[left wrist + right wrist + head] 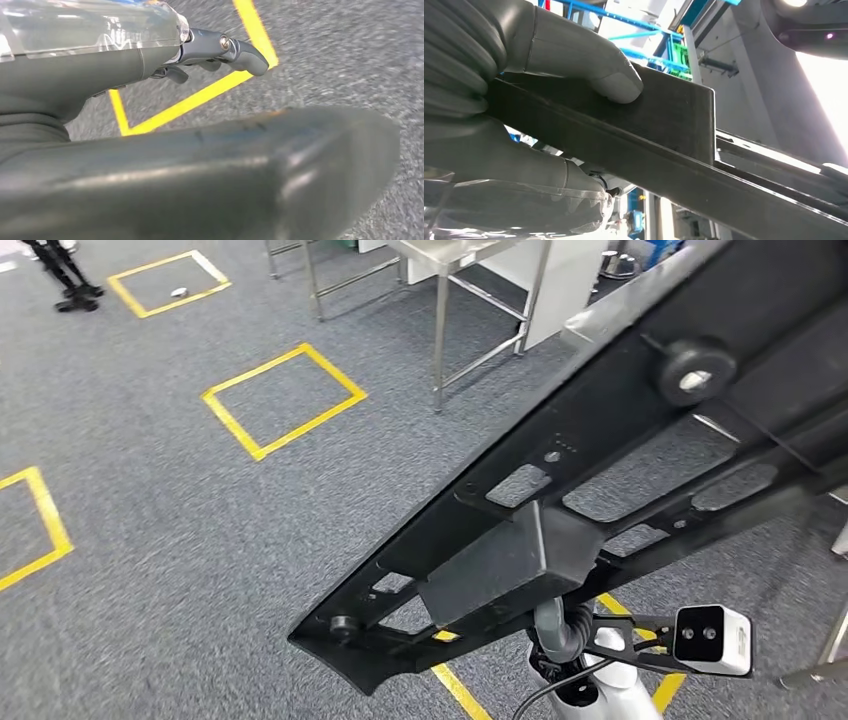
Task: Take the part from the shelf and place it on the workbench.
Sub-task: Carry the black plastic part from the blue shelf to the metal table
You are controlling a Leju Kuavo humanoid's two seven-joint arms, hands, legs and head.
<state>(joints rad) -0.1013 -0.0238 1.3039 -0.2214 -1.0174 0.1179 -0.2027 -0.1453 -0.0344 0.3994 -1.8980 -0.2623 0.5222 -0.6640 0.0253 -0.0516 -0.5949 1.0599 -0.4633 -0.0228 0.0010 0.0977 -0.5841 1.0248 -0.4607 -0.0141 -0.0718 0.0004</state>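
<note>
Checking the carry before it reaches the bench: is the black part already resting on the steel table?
No, the black part hangs above the carpet, apart from the steel table behind it.

Grey carpet (pixel 150 530), yellow tape squares (pixel 283 400), steel table (pixel 470 300).

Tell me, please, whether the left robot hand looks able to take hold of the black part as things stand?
Probably not without moving: the left robot hand hangs over the carpet holding nothing, while the right robot hand grips the black part higher up. Nothing visibly blocks its way.
</note>
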